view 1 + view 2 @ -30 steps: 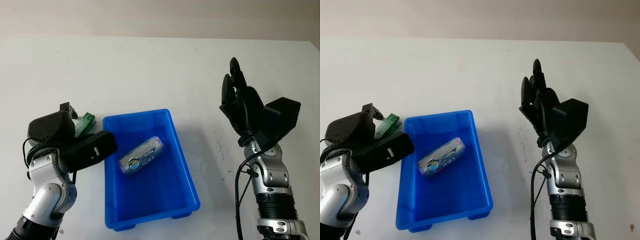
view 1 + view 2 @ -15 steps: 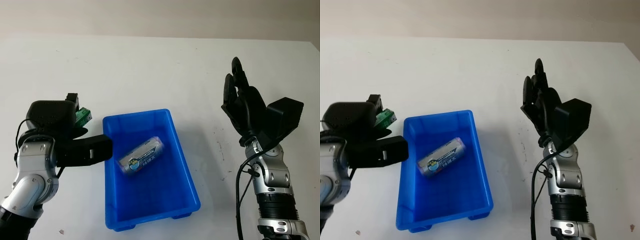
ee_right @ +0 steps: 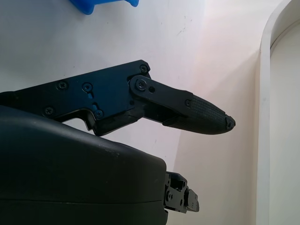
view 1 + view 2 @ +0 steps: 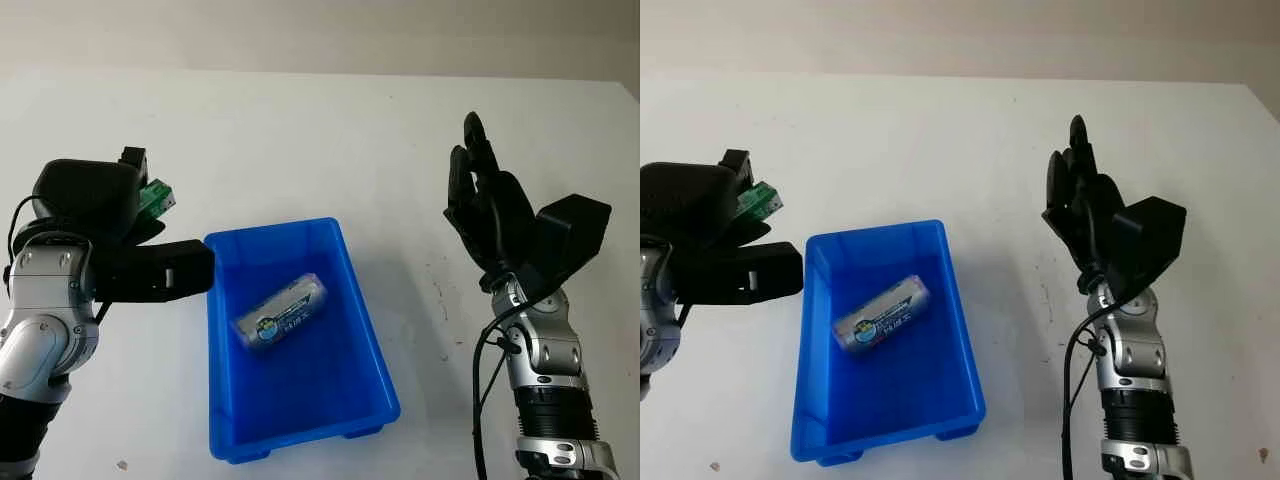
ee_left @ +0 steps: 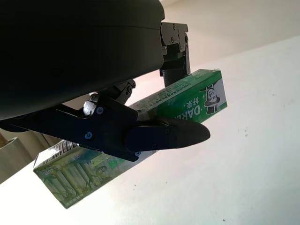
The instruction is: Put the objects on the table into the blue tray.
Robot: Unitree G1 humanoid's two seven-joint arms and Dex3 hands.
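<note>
Left eye view: left hand [image 4: 125, 205] grips a green box [image 4: 152, 196] beside the blue tray [image 4: 350, 262].
Right hand [image 4: 488, 205] is open, raised above the bench [image 4: 300, 130].

Tube [image 4: 282, 311] in tray [image 4: 365, 330], box [image 4: 152, 195] left.

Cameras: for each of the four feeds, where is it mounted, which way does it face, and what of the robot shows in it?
Left eye view: head camera, facing down at the table; both arms enter from below, blue tray between them.
Right eye view: same head, same scene from slightly aside; both show the tube lying in the tray.
Left wrist view: at the left hand, fingers gripping the green box above the table.
Right wrist view: at the right hand, open, raised to the right of the tray.
</note>
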